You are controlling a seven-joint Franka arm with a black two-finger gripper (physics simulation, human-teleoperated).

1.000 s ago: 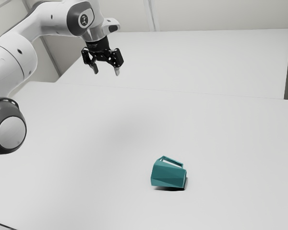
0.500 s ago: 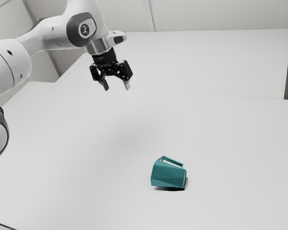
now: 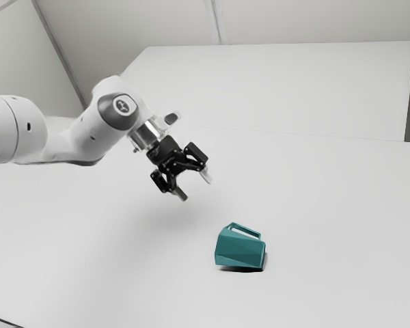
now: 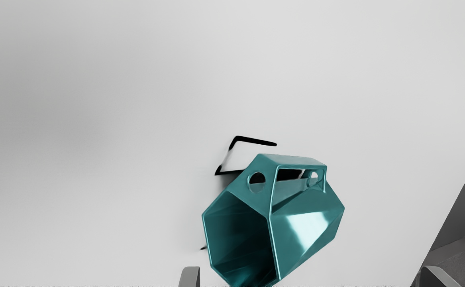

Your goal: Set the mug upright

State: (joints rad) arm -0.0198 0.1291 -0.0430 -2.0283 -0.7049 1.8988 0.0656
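The pincer [image 3: 193,184] stands wide open with nothing between its fingers; it hangs above the tabletop [image 3: 123,273], a little apart from the mug and touching nothing. It slants down toward the exterior view's right, at the end of the bent arm [image 3: 89,137], so its open side faces roughly toward the mug. That spread would presumably leave room to take a wall of the mug, or its body, without knocking it first.

Just beyond the fingertips lies the teal mug [image 4: 308,223], on its side on the tabletop. Its open mouth [image 4: 240,235] faces the pincer, toward the exterior view's left, and the narrower base points away. The handle [image 4: 292,159] is uppermost, which leaves the body resting on its faceted wall; those flat faces likely keep it from rolling freely. The handle's dark shadow [image 4: 256,140] falls on the tabletop beside it.

Lying this way, the mug is not upright. The mouth end has to swing up and the base go down flat, so a firm hold near the mouth seems sensible; a loose one might let it slip or swivel as it turns.

Farther off, beyond the tabletop, a pale panel [image 3: 280,89] stands at the back.
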